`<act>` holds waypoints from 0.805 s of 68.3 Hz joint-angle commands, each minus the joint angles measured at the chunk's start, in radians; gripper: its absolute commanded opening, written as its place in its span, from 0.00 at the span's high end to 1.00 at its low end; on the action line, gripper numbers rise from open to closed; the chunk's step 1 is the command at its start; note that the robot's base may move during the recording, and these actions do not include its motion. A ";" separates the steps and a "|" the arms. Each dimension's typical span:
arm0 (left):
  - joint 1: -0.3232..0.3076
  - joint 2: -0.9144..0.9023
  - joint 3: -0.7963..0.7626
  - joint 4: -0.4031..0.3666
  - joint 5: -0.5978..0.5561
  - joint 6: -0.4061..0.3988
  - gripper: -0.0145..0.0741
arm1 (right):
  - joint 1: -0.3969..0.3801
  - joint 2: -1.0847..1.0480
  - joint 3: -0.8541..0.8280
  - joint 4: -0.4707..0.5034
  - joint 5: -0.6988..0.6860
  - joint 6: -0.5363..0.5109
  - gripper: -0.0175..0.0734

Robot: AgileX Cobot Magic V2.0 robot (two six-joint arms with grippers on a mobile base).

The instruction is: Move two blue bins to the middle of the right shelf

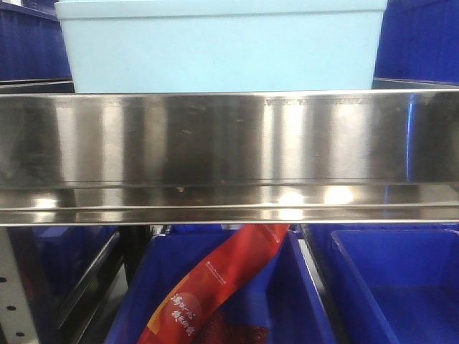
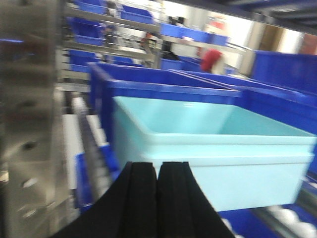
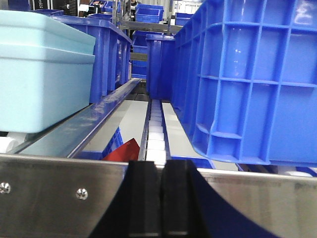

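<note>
At the shelf front, a wide stainless steel rail [image 1: 229,154] crosses the whole front view, streaked with reflections. Above it sits a pale blue bin [image 1: 219,43] — in the left wrist view it shows as two light bins nested together [image 2: 218,158], the upper rim just above the lower, resting on the roller track with dark blue crates [image 2: 163,84] close behind and beside them. Background there is blurred; more blue crates on far shelves, detail not readable.

In the right wrist view a large dark blue ribbed crate [image 3: 252,79] fills the right side, resting on the rollers. The pale bin's corner [image 3: 42,69] stands at the left, well apart from it, with a white roller lane [image 3: 156,126] and a steel divider rail [image 3: 94,124] between.

Below the front rail, two open dark blue bins: one centre [image 1: 287,294], one at the right [image 1: 394,287]. A red snack packet [image 1: 215,294] with white characters leans diagonally in the centre one.

Left gripper [image 2: 157,198] — black pads pressed together, nothing between them, short of the pale bins. Right gripper [image 3: 162,198] — pads likewise closed on nothing, low at the steel rail's edge.
</note>
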 commanded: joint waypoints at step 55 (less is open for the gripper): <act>0.255 -0.355 0.531 -0.139 -0.308 0.293 0.96 | -0.004 -0.009 0.003 0.004 -0.017 -0.009 0.99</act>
